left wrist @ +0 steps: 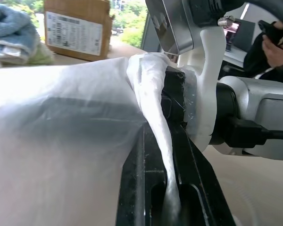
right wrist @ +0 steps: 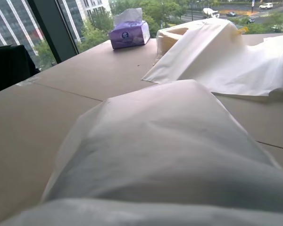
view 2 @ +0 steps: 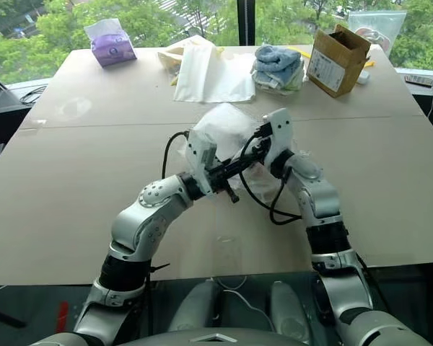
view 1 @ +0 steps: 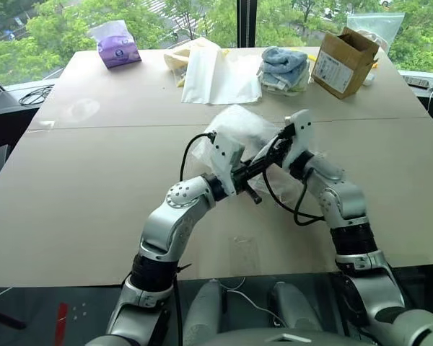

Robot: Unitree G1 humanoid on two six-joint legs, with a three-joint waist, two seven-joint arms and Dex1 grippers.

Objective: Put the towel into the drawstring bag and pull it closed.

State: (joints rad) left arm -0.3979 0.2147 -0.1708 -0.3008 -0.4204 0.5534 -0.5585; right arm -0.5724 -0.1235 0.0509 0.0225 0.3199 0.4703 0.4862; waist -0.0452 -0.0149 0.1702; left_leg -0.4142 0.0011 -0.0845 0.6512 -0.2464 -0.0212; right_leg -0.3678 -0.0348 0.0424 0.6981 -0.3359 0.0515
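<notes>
Left eye view, tan table [view 1: 94, 202], window behind, green trees [view 1: 43, 29].

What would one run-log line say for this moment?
left tool: shut on drawstring bag | right tool: at bag mouth, grip unclear | bag: bunched mid-table | bag mouth: not seen closed

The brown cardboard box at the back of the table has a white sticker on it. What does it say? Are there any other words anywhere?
White label on the brown cardboard box: printed lines, too small and blurred to read.
Purple tissue box: a small printed mark on the front, too blurred to read.
No other readable words, numbers or signs.
</notes>
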